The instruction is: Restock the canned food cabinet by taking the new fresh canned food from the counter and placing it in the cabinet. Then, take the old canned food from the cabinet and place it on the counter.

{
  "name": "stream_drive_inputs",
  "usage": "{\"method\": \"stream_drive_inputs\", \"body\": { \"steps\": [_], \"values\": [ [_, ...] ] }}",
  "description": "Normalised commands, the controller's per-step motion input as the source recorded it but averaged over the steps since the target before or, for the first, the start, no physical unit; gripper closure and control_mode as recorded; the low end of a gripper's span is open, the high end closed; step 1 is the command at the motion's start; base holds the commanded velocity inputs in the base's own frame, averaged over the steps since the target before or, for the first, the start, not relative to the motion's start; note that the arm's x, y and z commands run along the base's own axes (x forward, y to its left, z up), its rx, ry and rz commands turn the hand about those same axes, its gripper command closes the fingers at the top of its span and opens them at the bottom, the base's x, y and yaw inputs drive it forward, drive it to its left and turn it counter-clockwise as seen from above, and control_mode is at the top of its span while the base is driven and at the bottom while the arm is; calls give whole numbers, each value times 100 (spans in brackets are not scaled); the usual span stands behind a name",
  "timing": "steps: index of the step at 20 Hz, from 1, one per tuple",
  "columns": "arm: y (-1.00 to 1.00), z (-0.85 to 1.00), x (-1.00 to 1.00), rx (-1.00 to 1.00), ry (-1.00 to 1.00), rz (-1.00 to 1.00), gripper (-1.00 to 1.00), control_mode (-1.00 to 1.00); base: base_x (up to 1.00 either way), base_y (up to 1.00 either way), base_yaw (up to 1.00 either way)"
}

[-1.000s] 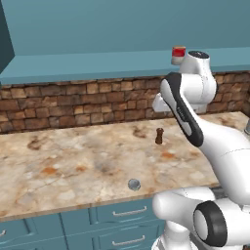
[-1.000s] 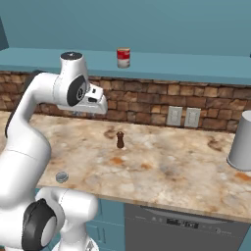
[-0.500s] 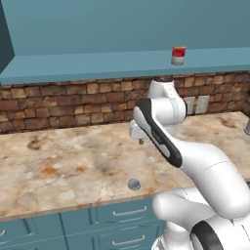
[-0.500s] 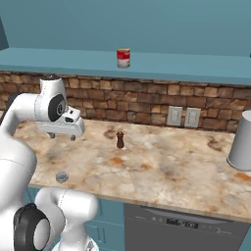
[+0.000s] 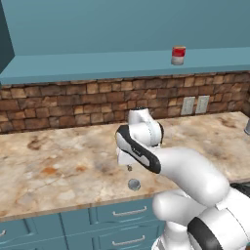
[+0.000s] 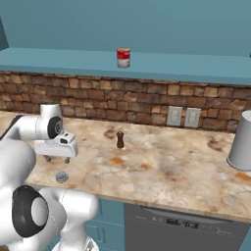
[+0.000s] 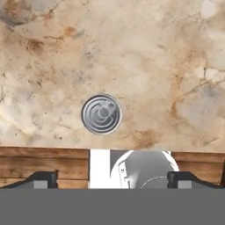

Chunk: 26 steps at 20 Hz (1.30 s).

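The silver tin (image 5: 134,184) (image 6: 62,177) lies flat on the marbled counter (image 5: 58,156) near its front edge; from above it reads as a round ringed lid (image 7: 101,114). My gripper (image 6: 58,158) (image 5: 129,167) (image 7: 112,179) hangs a short way above the counter, pointing down, just behind the tin. It is open wide with nothing between its fingertips (image 7: 41,178). The red-and-white can (image 5: 178,55) (image 6: 123,58) stands upright on the teal cabinet shelf (image 5: 97,66) (image 6: 59,56).
A slim dark pepper mill (image 6: 119,139) stands mid-counter to the right of the hand. A tall grey container (image 6: 241,140) sits at the far right. Wall outlets (image 6: 182,116) are set in the brick backsplash. Teal drawers (image 5: 117,215) run below the counter edge.
The arm has swung from up near the shelf down and leftward to hover low over the counter's front, above the tin. The cans and the mill have not moved.
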Motion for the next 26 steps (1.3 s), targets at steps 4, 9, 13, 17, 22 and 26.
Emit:
{"method": "stream_drive_inputs", "body": {
  "steps": [4, 9, 13, 17, 22, 26],
  "values": [
    [14, -82, 0, -8, 3, 0, -100, -100, 0, 0, 0],
    [7, -68, 2, -1, 0, 0, -100, -100, 0, 0, 0],
    [0, -61, 0, 0, -1, 0, -100, -100, 0, 0, 0],
    [0, -33, 1, 0, -5, 0, -100, -100, 0, 0, 0],
    [0, -20, 14, 0, -9, 0, -100, -100, 0, 0, 0],
    [-6, -42, 4, -4, -10, 0, 100, -100, 0, 0, 0]
  ]
}}
